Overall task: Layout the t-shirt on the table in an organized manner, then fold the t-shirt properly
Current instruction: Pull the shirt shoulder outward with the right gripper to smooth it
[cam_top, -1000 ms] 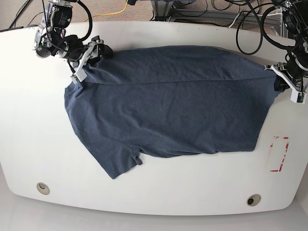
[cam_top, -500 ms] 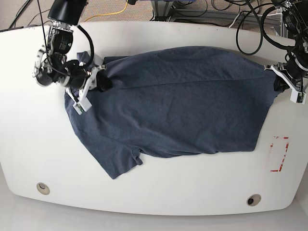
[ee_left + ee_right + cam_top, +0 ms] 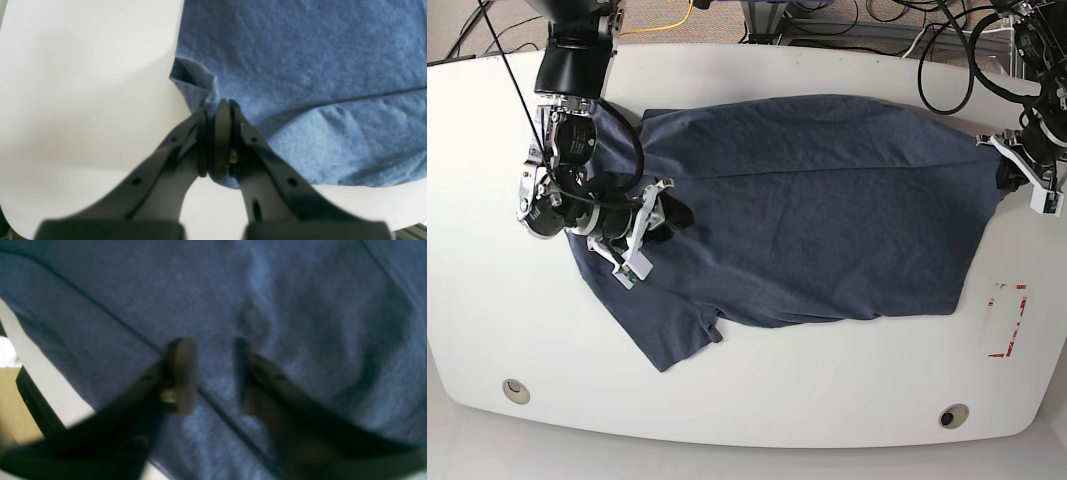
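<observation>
T-shirt [image 3: 807, 210] spread across bench [image 3: 757, 400], no lettering readable. Left gripper [image 3: 218, 110] at right edge: jaws clamped on shirt hem. Right gripper [image 3: 213, 373] above shirt's left part: jaws parted, empty. Red rectangle mark [image 3: 1007, 320] near right.

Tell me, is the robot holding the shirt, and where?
Yes. The left tool is shut on the t-shirt, pinching a bunched bit of its edge. The right tool is open above the cloth, holding nothing.
</observation>
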Robot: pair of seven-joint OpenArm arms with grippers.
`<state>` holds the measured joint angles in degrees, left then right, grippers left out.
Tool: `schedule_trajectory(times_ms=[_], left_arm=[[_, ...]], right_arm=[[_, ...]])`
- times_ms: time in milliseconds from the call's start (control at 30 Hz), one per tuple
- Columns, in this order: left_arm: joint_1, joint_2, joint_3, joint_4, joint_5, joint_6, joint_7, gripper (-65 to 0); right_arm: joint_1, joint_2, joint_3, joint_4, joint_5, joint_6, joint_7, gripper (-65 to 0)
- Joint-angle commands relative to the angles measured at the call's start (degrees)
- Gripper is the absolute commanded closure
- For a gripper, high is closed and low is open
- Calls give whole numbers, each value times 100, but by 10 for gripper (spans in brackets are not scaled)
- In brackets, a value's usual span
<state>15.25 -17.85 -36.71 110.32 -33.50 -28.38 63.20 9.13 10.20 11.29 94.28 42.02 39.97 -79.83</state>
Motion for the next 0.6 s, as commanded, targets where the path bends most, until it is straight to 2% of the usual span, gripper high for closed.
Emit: schedule_trajectory(times_ms=[0, 133, 167, 400, 567], left_arm=[[-34, -110, -35, 102, -75, -15, -135, 0], [-34, -101, 18, 102, -75, -15, -135, 0], [-34, -101, 53, 102, -75, -15, -135, 0], [-43, -101, 185, 102, -75, -15, -135, 0], [-52, -84, 203, 102, -75, -15, -135, 0]], right_arm=[[-266, 242, 159, 484, 75, 3, -17, -425], [-1040, 339, 370, 1223, 101, 3, -17, -631], [-1189, 356, 405, 1354, 145, 3, -17, -650], [-2156, 435, 757, 1908, 427, 3, -17, -647], [-2675, 611, 1311, 1899, 400, 3, 14, -610]])
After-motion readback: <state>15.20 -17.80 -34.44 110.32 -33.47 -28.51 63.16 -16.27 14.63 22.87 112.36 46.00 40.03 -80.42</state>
